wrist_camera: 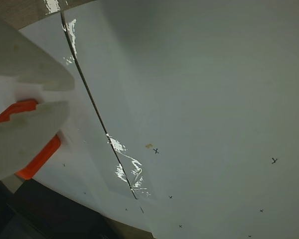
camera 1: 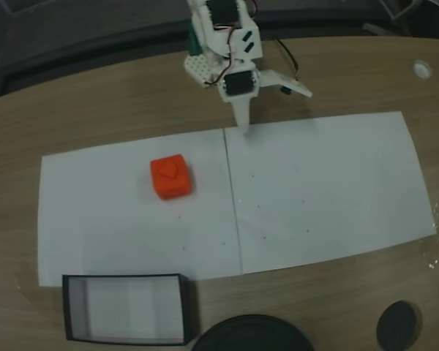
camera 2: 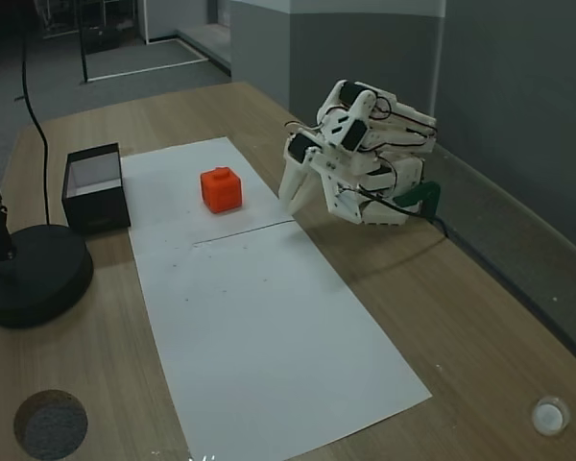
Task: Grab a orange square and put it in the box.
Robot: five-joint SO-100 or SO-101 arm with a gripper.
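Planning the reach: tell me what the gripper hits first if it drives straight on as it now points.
Likely the white paper sheet: the white gripper points down at its edge. The small orange-red block lies apart, to the side.

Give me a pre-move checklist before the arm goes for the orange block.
1. Orange square free to grab: ok; it sits alone on the white paper, stud up.
2. Gripper empty: ok; it holds nothing, well short of the block.
3. Jaws open enough: ok, one finger splayed wide in a fixed view.
4. Path from gripper to block: ok; only bare paper lies between them.
5. Box ready: ok; upright at the paper's edge, pale bottom bare.
6. Black round base near the box: cannot tell whether it will crowd the drop.
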